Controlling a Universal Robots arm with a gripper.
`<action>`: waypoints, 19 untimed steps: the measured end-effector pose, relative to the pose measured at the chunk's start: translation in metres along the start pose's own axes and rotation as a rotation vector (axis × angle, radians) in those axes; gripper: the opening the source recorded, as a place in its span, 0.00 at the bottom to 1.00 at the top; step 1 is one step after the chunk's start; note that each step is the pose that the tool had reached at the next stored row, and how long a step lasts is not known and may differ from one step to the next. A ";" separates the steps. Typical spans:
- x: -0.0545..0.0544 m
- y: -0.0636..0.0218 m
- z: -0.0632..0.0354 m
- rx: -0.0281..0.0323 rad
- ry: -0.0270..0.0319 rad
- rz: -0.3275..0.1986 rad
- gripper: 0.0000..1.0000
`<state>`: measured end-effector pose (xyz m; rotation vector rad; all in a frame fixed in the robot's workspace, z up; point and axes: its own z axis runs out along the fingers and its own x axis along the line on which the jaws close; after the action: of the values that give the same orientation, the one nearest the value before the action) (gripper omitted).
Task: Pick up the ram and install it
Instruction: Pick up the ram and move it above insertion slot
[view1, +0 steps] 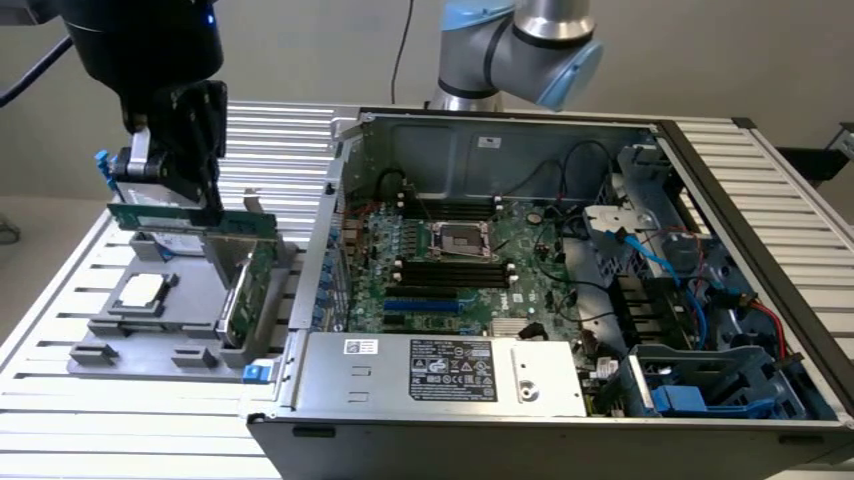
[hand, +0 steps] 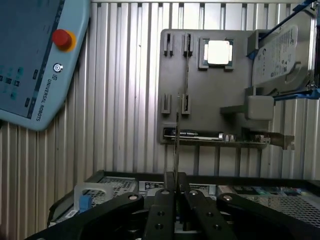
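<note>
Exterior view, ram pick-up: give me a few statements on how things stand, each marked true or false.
1. The gripper is shut on the ram, held above the grey tray. True.
2. The ram sits in a motherboard slot. False: it hangs in the gripper, outside the computer case.
3. A square silver CPU chip lies on the tray. True.
4. The computer case is closed. False: it is open, with the motherboard exposed.
</note>
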<state>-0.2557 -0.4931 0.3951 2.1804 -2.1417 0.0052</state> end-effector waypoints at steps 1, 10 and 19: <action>-0.001 -0.0026 -0.0015 0.0000 0.0039 0.000 0.13; -0.015 -0.0261 -0.0143 -0.0004 0.0200 0.001 0.13; -0.023 -0.0511 -0.0176 -0.0002 0.0088 0.000 0.13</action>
<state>-0.2041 -0.4682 0.4082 2.1757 -2.1374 0.0146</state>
